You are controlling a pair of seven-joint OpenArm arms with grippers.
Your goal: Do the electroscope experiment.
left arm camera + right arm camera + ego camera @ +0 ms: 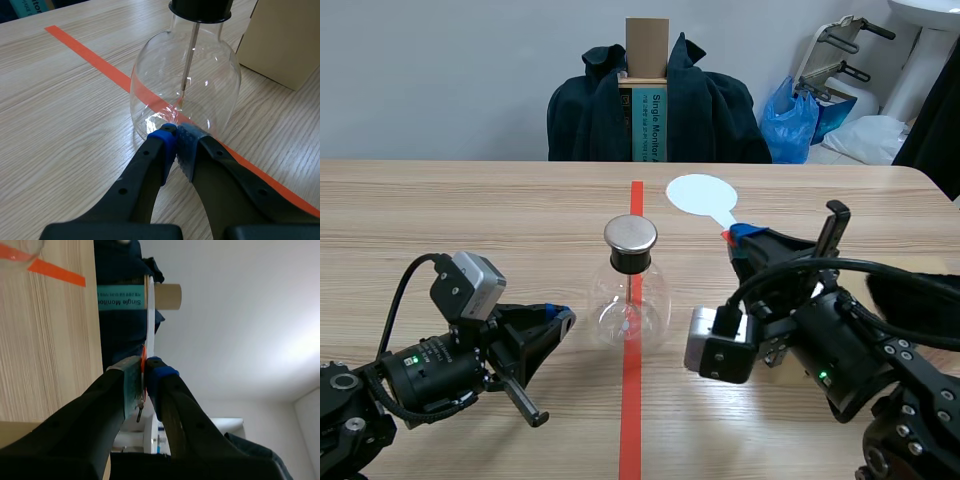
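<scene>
The electroscope, a clear glass flask (630, 300) with a black stopper and a round metal cap (630, 234), stands on the red tape line at the table's middle. Inside it a thin rod (189, 55) hangs down. My left gripper (560, 315) is shut on nothing, its tips (176, 135) low at the flask's (185, 85) base, touching or nearly so. My right gripper (735, 238), turned on its side to the right of the flask, is shut on the handle of a white round paddle (702, 195). The right wrist view shows that paddle (149, 315) edge-on ahead of the gripper (143, 371).
Behind the table stands a chair draped with a dark jacket (720, 110), holding a cardboard box (647, 90). A blue bag (790, 120) and white fixtures are at the back right. A beige block (285, 40) stands just beyond the flask in the left wrist view.
</scene>
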